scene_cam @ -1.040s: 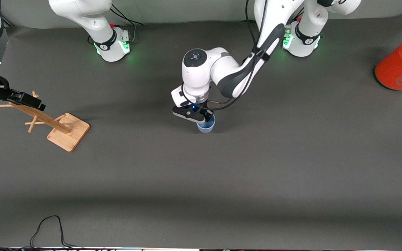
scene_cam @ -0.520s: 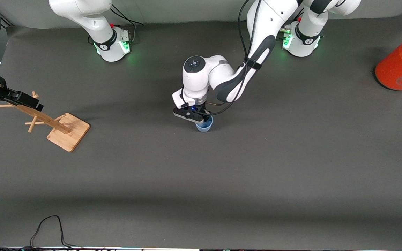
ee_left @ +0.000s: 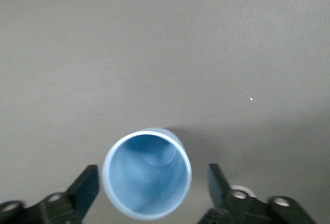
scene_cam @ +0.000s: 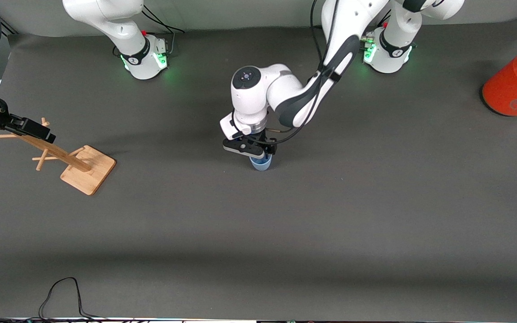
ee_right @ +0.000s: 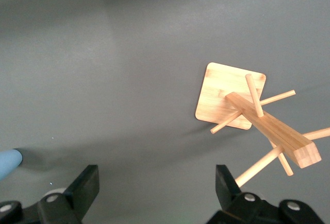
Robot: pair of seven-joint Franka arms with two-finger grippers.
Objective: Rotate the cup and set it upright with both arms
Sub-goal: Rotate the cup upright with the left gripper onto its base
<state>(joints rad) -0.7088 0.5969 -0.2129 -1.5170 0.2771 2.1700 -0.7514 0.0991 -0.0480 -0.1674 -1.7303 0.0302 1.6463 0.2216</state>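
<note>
The pale-blue cup (scene_cam: 261, 164) stands upright on the dark table mat near the middle, mouth up. My left gripper (scene_cam: 258, 156) hangs straight down over it. In the left wrist view the cup (ee_left: 147, 180) sits between the two black fingers (ee_left: 85, 189), with a gap on each side, so the left gripper (ee_left: 153, 188) is open and touches nothing. My right gripper (scene_cam: 45, 133) waits open and empty over the wooden peg rack at the right arm's end of the table. A sliver of the cup (ee_right: 7, 163) shows at the edge of the right wrist view.
The wooden peg rack (scene_cam: 88, 169) stands on its square base under the right gripper, and its pegs (ee_right: 268, 126) show in the right wrist view. A large orange can (scene_cam: 514, 85) stands at the left arm's end. A black cable (scene_cam: 61, 291) loops along the near edge.
The left gripper's fingers have spread apart and let go of the cup, which now stands on the mat. The left arm's wrist shifted slightly. The right arm has not moved.
</note>
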